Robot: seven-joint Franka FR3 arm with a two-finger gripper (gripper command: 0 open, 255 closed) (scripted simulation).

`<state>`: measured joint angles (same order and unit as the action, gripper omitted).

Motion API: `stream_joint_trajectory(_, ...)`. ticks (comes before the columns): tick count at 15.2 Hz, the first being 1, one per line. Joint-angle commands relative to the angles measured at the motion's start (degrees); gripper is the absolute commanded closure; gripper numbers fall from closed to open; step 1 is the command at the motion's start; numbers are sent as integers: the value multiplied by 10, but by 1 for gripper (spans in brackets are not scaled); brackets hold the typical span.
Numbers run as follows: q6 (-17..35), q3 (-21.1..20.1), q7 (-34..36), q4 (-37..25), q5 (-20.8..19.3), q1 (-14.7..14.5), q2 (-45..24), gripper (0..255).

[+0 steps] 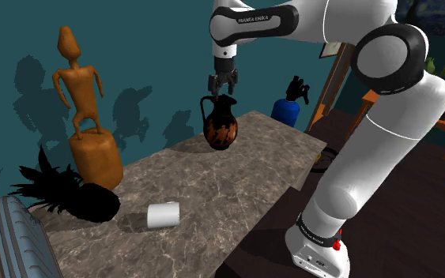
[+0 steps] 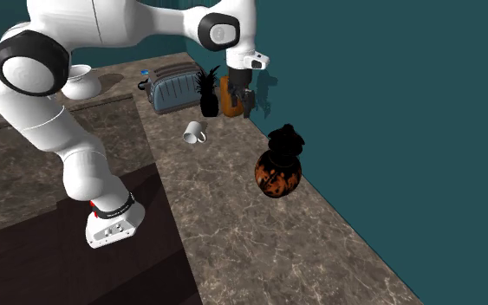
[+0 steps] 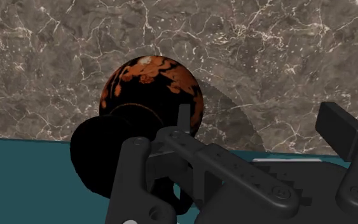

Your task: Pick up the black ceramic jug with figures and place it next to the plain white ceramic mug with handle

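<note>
Now the gripper (image 1: 222,88) is held open and empty just above the upright jug (image 1: 220,126), neck offset toward one finger.

The black-and-orange figured ceramic jug (image 1: 220,126) stands on the marble counter (image 1: 236,189), by the teal wall (image 1: 157,47). The plain white mug (image 1: 164,214) lies well apart from it, near the black pineapple (image 1: 82,203).

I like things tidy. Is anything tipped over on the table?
Yes. The white mug lies on its side on the marbled counter instead of standing on its base. Nothing looks spilled or broken.
</note>
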<state>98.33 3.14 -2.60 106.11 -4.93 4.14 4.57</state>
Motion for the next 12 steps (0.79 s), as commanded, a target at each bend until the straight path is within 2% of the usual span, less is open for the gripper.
stream_joint_trajectory(1,-2,4,-3,-43,-12,4,-46,0)
stream_joint_trajectory(6,-24,13,-8,-172,-37,12,-167,0)
stream_joint_trajectory(10,-57,22,-17,-304,-54,19,-275,0)
stream_joint_trajectory(12,-51,23,-17,-299,-55,20,-278,0)
